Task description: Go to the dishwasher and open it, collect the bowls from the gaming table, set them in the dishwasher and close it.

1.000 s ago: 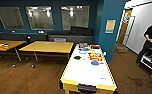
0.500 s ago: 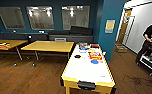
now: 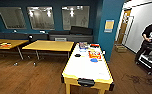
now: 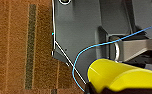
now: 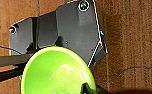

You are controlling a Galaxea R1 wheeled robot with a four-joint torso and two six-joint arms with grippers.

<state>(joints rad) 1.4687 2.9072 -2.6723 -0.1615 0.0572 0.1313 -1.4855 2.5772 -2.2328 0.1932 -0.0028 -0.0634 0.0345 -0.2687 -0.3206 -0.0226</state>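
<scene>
Two bowls are collected: our right gripper (image 5: 85, 87) holds a green bowl (image 5: 57, 72), our left a yellow bowl (image 4: 122, 76). The gaming table (image 3: 88, 68) stands ahead; loading the dishwasher remains.

Gaming table (image 3: 84, 70): white glossy top, yellow wood sides, dark slot at near end.
On it, far end: blue bowl-ish thing (image 3: 93, 60), red/orange box (image 3: 94, 54), small dark obj (image 3: 77, 55), some more clutter, can't tell what.
Yellow tables (image 3: 50, 45): two, off to the left; the far-left one has sth small on top.
Floor (image 3: 24, 77): brown wood.
</scene>
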